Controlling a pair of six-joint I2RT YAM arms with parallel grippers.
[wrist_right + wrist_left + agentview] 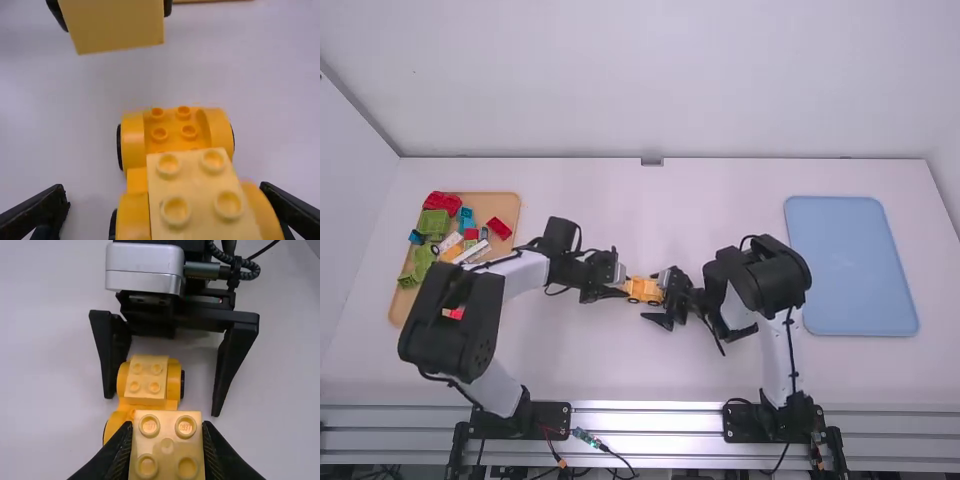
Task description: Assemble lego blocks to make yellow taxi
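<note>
Nearest your left wrist camera is a pale yellow block (pixel 167 450), its 4 studs facing that camera. Your left gripper (pixel 619 288) has it pinched, with 1 finger against either side, so that pincer is narrow and full. You can see in your right wrist view that the block is apart from the car (pixel 645 291), just off the end with the bare studs.

The car sits on the table (pixel 590 360) near the middle, between your 2 grippers. It is an orange-yellow base with dark wheels (pixel 119 147). At the end by your right arm it carries a pale top (pixel 200 192) with 4 studs; at the end by your left arm, 4 orange studs (pixel 159 134) are bare.

Your right gripper (pixel 663 299) is wide, its 2 fingers on opposite sides of the car's topped end. 1 finger has a clear gap to the car; the other is right beside it, and you cannot tell whether it touches.

Over on your left, the wooden tray (pixel 500 200), partly behind your left arm, holds red, green, blue, white and yellow pieces. On your right, beyond the right arm, lies the blue tray (pixel 850 265).
</note>
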